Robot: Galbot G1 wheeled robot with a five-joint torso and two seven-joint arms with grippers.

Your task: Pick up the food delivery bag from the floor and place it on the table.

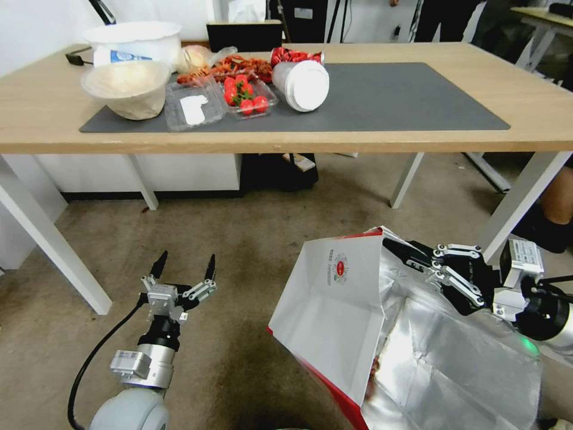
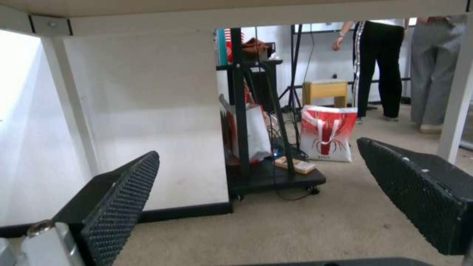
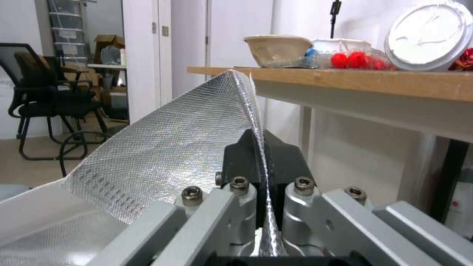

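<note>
The right gripper is clamped tight on the foil rim of the food delivery bag, which hangs tilted over the floor before the table's front edge. The left gripper hovers spread wide, holding nothing.

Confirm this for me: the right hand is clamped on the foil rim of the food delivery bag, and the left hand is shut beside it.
One part is wrong. The left hand is open, its fingers spread wide with nothing between them, as the left wrist view shows. The right hand is indeed clamped on the foil rim of the food delivery bag.
</note>
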